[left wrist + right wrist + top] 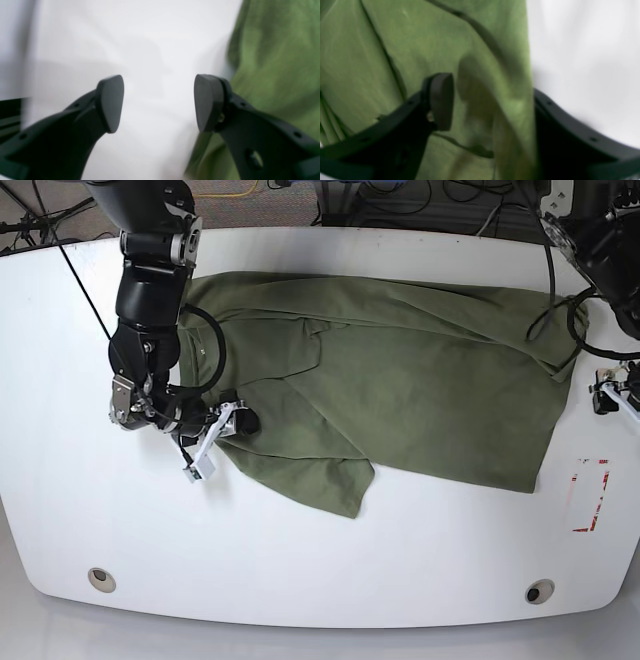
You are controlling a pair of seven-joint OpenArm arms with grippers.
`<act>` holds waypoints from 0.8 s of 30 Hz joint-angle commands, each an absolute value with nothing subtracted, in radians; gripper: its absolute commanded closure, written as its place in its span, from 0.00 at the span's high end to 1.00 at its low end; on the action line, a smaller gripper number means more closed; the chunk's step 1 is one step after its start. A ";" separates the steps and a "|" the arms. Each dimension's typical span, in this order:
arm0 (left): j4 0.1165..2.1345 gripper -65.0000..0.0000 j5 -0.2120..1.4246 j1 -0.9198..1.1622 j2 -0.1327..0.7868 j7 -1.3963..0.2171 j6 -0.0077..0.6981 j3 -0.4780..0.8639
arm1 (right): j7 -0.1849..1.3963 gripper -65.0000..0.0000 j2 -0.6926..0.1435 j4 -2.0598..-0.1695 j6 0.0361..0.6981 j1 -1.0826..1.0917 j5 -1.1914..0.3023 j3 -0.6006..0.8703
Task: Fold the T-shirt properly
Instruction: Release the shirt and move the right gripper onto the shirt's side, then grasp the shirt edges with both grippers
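**T-shirt spread on white table, right gripper at its edge**

T-shirt (420,380), olive green, lies spread across the upper middle of the white table (300,570). Cloth is rumpled, with creases running across the body. One flap points toward the near edge of the table, ending in a corner near the middle. The side of the shirt on the base view's right reaches close to the table edge, next to a small red-and-white mark (588,495) on the tabletop.

Right gripper (490,105): sits low at the shirt's edge on the base view's left. Wrist view shows one dark pad (441,100) standing over the green cloth. A raised fold of fabric fills the space between the jaws and covers the other pad partly. Jaws are spread wide, not pinched together. Whether the partly hidden pad touches the fold, I cannot tell. View is blurred.

Left gripper (158,102): jaws spread wide apart, nothing between them. Both pads show in the wrist view over bare white table, and the green cloth lies just beside the pad on that view's right. View is blurred. In the base view this arm is mostly cut off at the frame's right edge, near the shirt's side.

Black cables (560,300) hang near the shirt's far corner on that side.
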State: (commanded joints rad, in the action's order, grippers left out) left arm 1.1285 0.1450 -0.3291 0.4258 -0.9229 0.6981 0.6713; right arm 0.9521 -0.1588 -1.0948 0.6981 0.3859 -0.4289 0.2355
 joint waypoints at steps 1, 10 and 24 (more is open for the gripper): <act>1.113 0.61 0.148 -0.337 0.423 -0.923 0.698 0.668 | 0.954 0.48 -0.159 -1.095 0.698 0.386 -0.429 0.236; 1.007 0.61 0.239 -0.390 0.372 -0.921 0.698 0.627 | 0.954 0.48 -0.160 -1.098 0.698 0.384 -0.430 0.236; 0.840 0.61 0.236 -0.450 0.328 -0.851 0.698 0.572 | 0.954 0.47 -0.160 -1.101 0.698 0.369 -0.433 0.239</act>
State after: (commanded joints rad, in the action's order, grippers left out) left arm 0.8401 0.2355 -0.4503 0.3276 -0.8508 0.6981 0.5715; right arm 0.9536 -0.1603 -1.1009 0.6981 0.3690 -0.4335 0.2386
